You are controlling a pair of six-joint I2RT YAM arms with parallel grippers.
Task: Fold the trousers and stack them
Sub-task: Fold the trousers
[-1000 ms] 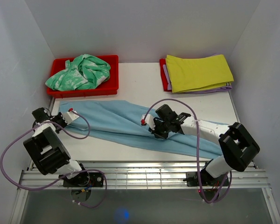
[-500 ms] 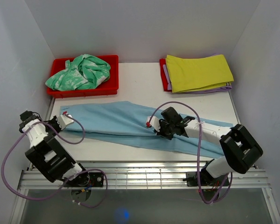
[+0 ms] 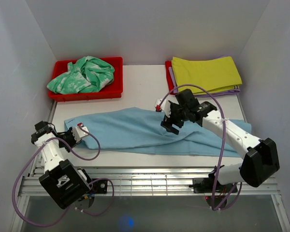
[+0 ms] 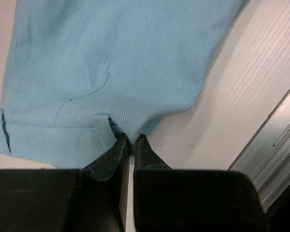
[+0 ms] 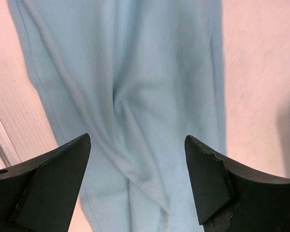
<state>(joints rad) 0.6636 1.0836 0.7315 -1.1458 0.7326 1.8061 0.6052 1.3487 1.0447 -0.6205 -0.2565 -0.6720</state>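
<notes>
Lying: trousers stretched lengthwise across the worktop, their left end swung nearer the front edge than a second ago.
Left tool: pressed together, pinching the cloth's edge at their left end.
Right tool: just let go mid-length and rose; jaws spread above the cloth.
Meaning: straightening probably finished, fold not begun.
Hidden: right end under the right arm; leg layering unclear.

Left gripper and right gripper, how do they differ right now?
The left gripper is shut, pinching an edge of the trousers at their left end; the right gripper is open and holds nothing. The left gripper sits low at the cloth, while the right gripper hangs above the trousers' middle. Both point at the same blue trousers.
</notes>
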